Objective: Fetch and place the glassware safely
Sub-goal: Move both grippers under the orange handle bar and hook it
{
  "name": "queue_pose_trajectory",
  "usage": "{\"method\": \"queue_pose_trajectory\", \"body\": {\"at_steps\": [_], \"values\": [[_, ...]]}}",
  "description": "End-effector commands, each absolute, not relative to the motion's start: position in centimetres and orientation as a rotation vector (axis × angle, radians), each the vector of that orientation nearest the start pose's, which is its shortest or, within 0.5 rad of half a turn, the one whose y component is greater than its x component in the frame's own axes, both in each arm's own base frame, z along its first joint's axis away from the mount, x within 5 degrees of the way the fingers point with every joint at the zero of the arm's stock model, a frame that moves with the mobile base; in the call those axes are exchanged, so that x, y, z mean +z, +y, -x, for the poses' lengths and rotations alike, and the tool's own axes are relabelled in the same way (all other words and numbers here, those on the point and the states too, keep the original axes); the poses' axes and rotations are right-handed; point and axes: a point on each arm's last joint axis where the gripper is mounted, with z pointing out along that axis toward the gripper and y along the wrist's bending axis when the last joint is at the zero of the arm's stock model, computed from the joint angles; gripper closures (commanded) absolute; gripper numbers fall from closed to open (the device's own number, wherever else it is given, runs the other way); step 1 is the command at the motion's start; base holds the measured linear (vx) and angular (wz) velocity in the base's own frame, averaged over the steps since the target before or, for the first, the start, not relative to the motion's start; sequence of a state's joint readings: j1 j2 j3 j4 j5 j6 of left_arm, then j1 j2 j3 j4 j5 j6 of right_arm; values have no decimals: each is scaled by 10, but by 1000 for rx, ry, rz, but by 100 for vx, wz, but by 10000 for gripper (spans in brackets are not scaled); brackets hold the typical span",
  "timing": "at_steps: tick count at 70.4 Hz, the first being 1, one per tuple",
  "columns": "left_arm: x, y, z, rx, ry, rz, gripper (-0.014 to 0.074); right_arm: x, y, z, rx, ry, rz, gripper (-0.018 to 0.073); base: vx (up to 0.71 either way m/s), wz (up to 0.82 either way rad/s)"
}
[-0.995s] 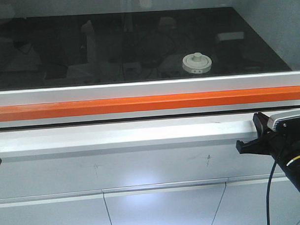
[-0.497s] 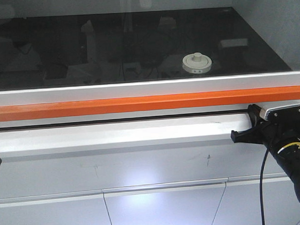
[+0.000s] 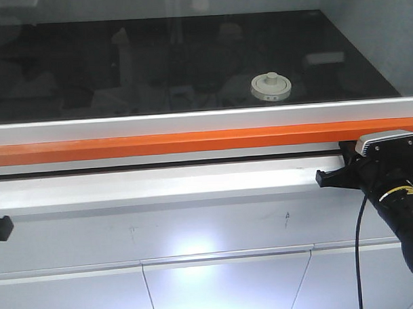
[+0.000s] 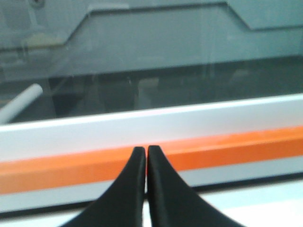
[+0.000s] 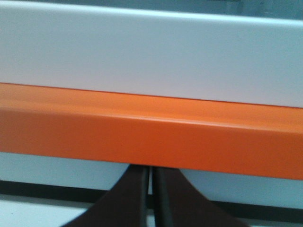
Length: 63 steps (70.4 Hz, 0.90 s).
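nearest the camera, the right gripper sat low on the right in front of the white ledge, its fingers closed together on nothing. the left gripper was closed and empty too, with just its tip peeking in at the left edge of the front view. past both of them the orange strip ran along the front of the black desk, and further back the round white piece sat with its knob on top, right of centre on the desk, well apart from both grippers.
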<state>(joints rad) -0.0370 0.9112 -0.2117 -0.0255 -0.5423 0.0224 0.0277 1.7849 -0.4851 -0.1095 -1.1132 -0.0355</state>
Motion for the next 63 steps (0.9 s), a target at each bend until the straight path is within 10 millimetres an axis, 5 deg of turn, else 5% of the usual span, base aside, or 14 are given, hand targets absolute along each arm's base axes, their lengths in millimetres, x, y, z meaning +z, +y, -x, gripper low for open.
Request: {"method": "queue_pose_trajectory", "body": {"at_steps": [1,42,63], "values": [[244,-5,-178,-19,1575,-11,603,184,18,-301,39,1469,165,560,0,0],[179,-6,-228,-4,1617,-12,603,184,18,-301,39,1469,165,560,0,0],[170,-6,-247,-2,1597,-12,603,184,18,-301,40,1469,167,560,0,0]]}}
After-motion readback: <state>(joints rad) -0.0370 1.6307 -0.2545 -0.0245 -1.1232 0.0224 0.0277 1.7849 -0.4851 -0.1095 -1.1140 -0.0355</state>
